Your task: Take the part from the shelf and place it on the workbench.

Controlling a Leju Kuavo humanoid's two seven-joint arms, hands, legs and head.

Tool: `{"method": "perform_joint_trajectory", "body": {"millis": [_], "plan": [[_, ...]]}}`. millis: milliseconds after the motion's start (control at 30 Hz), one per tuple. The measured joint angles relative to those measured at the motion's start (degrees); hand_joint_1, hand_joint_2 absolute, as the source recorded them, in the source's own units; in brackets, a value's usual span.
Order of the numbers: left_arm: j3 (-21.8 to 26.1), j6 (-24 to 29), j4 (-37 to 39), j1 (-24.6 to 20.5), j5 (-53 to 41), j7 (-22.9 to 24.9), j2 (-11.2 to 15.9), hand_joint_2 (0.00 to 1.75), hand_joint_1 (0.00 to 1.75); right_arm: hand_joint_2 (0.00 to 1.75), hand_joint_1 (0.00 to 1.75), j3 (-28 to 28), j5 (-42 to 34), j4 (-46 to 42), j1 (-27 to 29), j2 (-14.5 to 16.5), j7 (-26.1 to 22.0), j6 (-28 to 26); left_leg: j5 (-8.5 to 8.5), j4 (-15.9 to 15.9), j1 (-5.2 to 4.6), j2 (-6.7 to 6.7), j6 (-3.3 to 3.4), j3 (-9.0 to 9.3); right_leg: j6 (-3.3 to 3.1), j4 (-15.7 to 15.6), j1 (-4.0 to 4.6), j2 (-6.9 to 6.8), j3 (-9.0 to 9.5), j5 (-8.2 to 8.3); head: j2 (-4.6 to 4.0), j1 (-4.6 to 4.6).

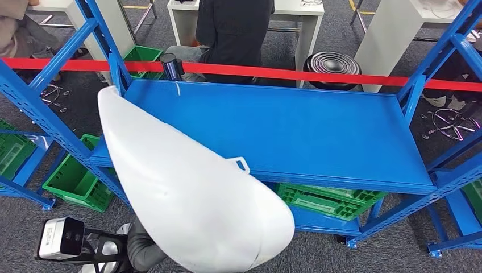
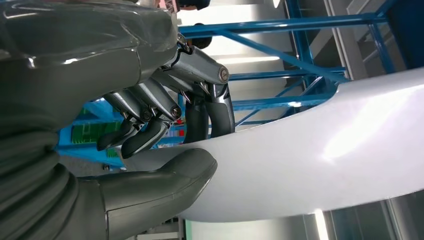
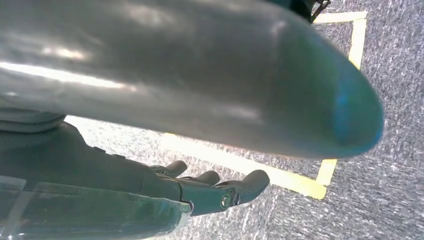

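Take the blue shelf (image 1: pixel 295 131) as your landmark: its flat deck lies bare behind the part, so you can judge the pick-up done and the carry to the bench as the step in hand; no bench that I can identify as the target is visible. The white curved panel (image 1: pixel 187 193), the task's part, is the next largest thing: it slants from the shelf's far-left corner down toward you, its far tip over the deck's left end and its broad rounded end well in front of the shelf's front edge, with a small tab on its edge near that front edge. It looks lifted rather than resting, though whether the far tip touches the deck I cannot tell. Your left hand (image 2: pixel 165 125) grips its rim, thumb under the smooth face and the dark fingers (image 2: pixel 207 117) hooked over the edge, a sensible hold for a thin, glossy shell that offers no handle. Your right hand (image 3: pixel 210 187) hangs beside the body over the grey floor with its yellow tape, fingers loosely extended and holding nothing. Expect the long panel to lever against that one-sided grip as you turn.
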Motion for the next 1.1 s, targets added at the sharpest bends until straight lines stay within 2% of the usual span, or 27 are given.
{"method": "perform_joint_trajectory", "body": {"millis": [33,67,133,167,233,300,333,367,400,433,500,533,567,633,667,700,733,800,833,867,900,933,967,1000,1033,1067,1100], "plan": [[0.1,0.0,0.0,0.3,0.0,-0.1,0.0,1.75,1.75,0.0,0.0,0.1,0.3,0.3,-0.4,0.1,0.4,0.4,0.19,0.3,-0.08,0.03,-0.3,-0.34,-0.34,-1.0,0.09,0.17,0.44,0.21,0.0,-0.04],[0.3,-0.1,0.0,0.7,0.1,-0.2,0.1,1.75,1.75,0.0,0.0,0.3,0.6,0.5,-0.7,0.2,0.8,0.7,0.46,0.5,-0.13,0.04,-0.65,-0.59,-0.81,-0.8,0.28,0.35,0.17,0.49,0.0,-0.11],[0.7,-0.1,0.1,1.4,0.1,-0.3,0.2,1.75,1.75,0.0,0.0,0.5,1.0,1.0,-1.2,0.6,1.2,1.2,0.51,0.9,0.05,-0.13,-1.36,-1.06,-1.86,-1.0,0.04,0.34,-0.58,0.97,0.0,-0.11],[0.9,-0.2,0.1,1.7,0.1,-0.3,0.3,1.75,1.75,0.0,0.0,0.5,1.1,1.1,-1.5,0.7,1.3,1.3,-0.59,1.7,0.21,-0.25,-1.78,-1.48,-2.49,-1.1,-0.08,0.25,-0.91,1.4,0.0,-0.13],[1.2,-0.2,0.1,2.1,0.1,-0.3,0.3,1.75,1.75,0.0,0.0,0.6,1.3,1.5,-1.8,0.9,1.5,1.3,-5.4,6.5,0.62,-0.48,-2.66,-3.07,-3.39,-1.1,-0.16,0.04,-1.8,2.36,0.0,-0.22],[1.5,-0.3,0.2,2.5,0.1,-0.3,0.4,1.75,1.75,0.0,0.0,0.6,1.4,1.9,-2.0,1.0,1.6,1.4,-10.13,13.8,0.98,-0.5,-3.31,-4.82,-3.69,-1.1,0.03,-0.09,-3.11,3.39,0.0,-0.28],[1.7,-0.4,0.3,2.7,0.0,-0.3,0.4,1.75,1.75,0.0,0.0,0.6,1.6,2.2,-2.0,1.1,1.7,1.5,-10.91,16.3,1.11,-0.5,-3.43,-4.96,-3.7,-1.1,0.15,-0.13,-3.81,3.93,0.0,-0.28],[1.8,-0.5,0.4,2.9,0.0,-0.3,0.4,1.75,1.75,0.0,0.0,0.6,1.7,2.5,-2.1,1.3,1.8,1.7,-10.48,16.8,1.19,-0.5,-3.39,-4.16,-3.67,-1.1,0.26,-0.15,-4.49,4.45,0.0,-0.28],[2.0,-0.7,0.4,3.1,0.0,-0.3,0.4,1.75,1.75,0.0,0.0,0.6,1.9,2.8,-2.2,1.4,1.9,1.9,-9.19,15.2,1.2,-0.53,-3.17,-2.31,-3.62,-1.1,0.39,-0.14,-5.11,4.95,0.0,-0.3],[2.2,-0.8,0.5,3.3,0.0,-0.3,0.4,1.75,1.75,0.0,0.0,0.6,2.1,3.1,-2.4,1.7,2.1,2.1,-7.74,11.6,1.11,-0.6,-2.67,0.6,-3.57,-1.1,0.46,-0.1,-5.6,5.45,0.0,-0.29],[2.6,-1.0,0.5,3.3,-0.1,-0.3,0.4,1.75,1.75,0.0,0.0,0.6,2.4,3.8,-2.8,2.4,2.5,2.4,-7.07,3.2,0.66,-0.69,-1.34,6.56,-3.21,-1.1,0.48,-0.04,-6.17,6.37,0.01,-0.25],[2.8,-1.2,0.5,3.4,-0.1,-0.3,0.4,1.75,1.75,0.0,0.0,0.6,2.4,4.2,-3.1,2.8,2.7,2.6,-7.26,0.4,0.3,-0.74,-0.78,8.35,-2.9,-1.2,0.34,-0.05,-6.26,6.81,0.01,-0.23],[2.9,-1.5,0.6,3.4,-0.1,-0.4,0.4,1.75,1.75,0.0,0.0,0.6,2.4,4.7,-3.2,3.2,2.8,2.9,-7.57,-1.0,-0.04,-0.73,-0.42,9.03,-2.44,-1.3,0.14,-0.1,-6.32,7.24,0.01,-0.27],[3.1,-1.9,0.7,3.4,-0.2,-0.4,0.3,1.75,1.75,0.0,0.0,0.5,2.4,5.7,-3.3,3.8,3.0,3.5,-6.25,-2.0,-0.35,-0.65,0.19,8.66,-1.68,-1.7,-0.08,-0.21,-6.43,8.05,0.0,-0.33],[3.1,-2.1,0.8,3.3,-0.2,-0.4,0.2,1.75,1.75,0.0,0.0,0.4,2.4,6.2,-3.3,4.1,3.0,3.7,-5.31,-2.8,-0.28,-0.58,0.56,8.34,-1.6,-1.4,-0.04,-0.23,-6.8,7.58,0.0,-0.3],[3.1,-2.2,1.0,3.3,-0.3,-0.4,0.0,1.75,1.75,0.0,0.0,0.4,2.4,6.6,-3.2,4.2,3.0,3.9,-4.2,-3.5,-0.13,-0.48,0.93,7.82,-1.85,-0.2,0.11,-0.23,-7.46,6.13,0.0,-0.23],[3.1,-2.3,1.3,3.2,-0.3,-0.4,-0.3,1.75,1.75,0.0,0.0,0.3,2.3,7.1,-3.2,4.4,3.0,4.1,-3.16,-4.0,0.07,-0.38,1.1,7.22,-2.25,2.2,0.18,-0.24,-8.47,3.77,0.0,-0.14],[3.1,-2.4,1.9,3.2,-0.3,-0.3,-0.7,1.75,1.75,0.0,0.0,0.1,2.3,7.9,-3.2,4.5,2.9,4.3,-1.65,-4.1,0.04,-0.23,1.16,5.5,-2.54,9.2,0.18,-0.21,-10.48,-1.07,0.0,-0.04],[3.1,-2.4,2.1,3.2,-0.3,-0.3,-0.8,1.75,1.75,0.0,0.0,0.1,2.3,8.2,-3.2,4.5,2.9,4.3,-0.95,-4.0,0.1,-0.15,0.98,4.61,-2.07,12.3,0.08,-0.22,-10.92,-1.98,0.0,-0.01],[3.1,-2.5,2.4,3.2,-0.3,-0.3,-0.8,1.75,1.75,0.0,0.0,0.1,2.3,8.5,-3.2,4.5,2.8,4.3,-0.28,-3.8,0.22,-0.06,0.73,3.67,-1.24,14.1,-0.09,-0.23,-10.57,-1.65,0.0,0.0],[3.1,-2.5,2.7,3.2,-0.4,-0.3,-0.8,1.75,1.75,0.0,0.0,0.0,2.3,8.8,-3.2,4.5,2.8,4.3,0.32,-3.5,0.43,0.01,0.4,2.66,-0.22,14.0,-0.31,-0.24,-9.3,-0.42,0.0,0.02],[3.1,-2.5,2.9,3.2,-0.4,-0.3,-0.9,1.75,1.75,0.0,0.0,-0.1,2.4,9.0,-3.3,4.5,2.8,4.3,0.79,-3.0,0.65,0.09,0.03,1.55,0.71,11.9,-0.61,-0.26,-7.05,0.95,0.0,0.03],[3.1,-2.6,3.0,3.1,-0.4,-0.3,-0.9,1.75,1.75,0.0,0.0,-0.2,2.4,9.1,-3.3,4.6,2.7,4.4,1.09,-2.1,0.78,0.16,-0.33,0.42,1.31,8.2,-0.89,-0.26,-4.03,1.45,0.0,0.07],[3.1,-2.7,3.1,3.1,-0.4,-0.3,-0.9,1.75,1.75,0.0,0.0,-0.4,2.4,9.3,-3.4,4.6,2.7,4.4,1.26,-1.1,0.84,0.24,-0.69,-0.66,1.28,4.1,-0.95,-0.19,-1.14,0.97,0.0,0.07],[3.1,-2.8,3.1,3.0,-0.4,-0.3,-0.9,1.75,1.75,0.0,0.0,-0.5,2.5,9.5,-3.5,4.7,2.6,4.4,1.48,-0.2,0.81,0.29,-1.05,-1.48,0.93,1.1,-0.93,-0.17,0.72,0.06,0.0,0.07],[3.1,-2.9,3.2,2.9,-0.4,-0.3,-0.9,1.75,1.75,0.0,0.0,-0.6,2.5,9.7,-3.6,4.7,2.6,4.5,1.78,0.3,0.78,0.31,-1.37,-2.06,0.35,-0.7,-0.75,-0.13,1.63,-0.86,0.0,0.07],[3.0,-2.9,3.2,2.9,-0.4,-0.3,-0.9,1.75,1.75,0.0,0.0,-0.7,2.6,9.8,-3.6,4.8,2.5,4.5,2.17,0.7,0.86,0.32,-1.68,-2.37,-0.34,-1.2,-0.53,-0.11,1.57,-1.17,0.0,0.03]]}}
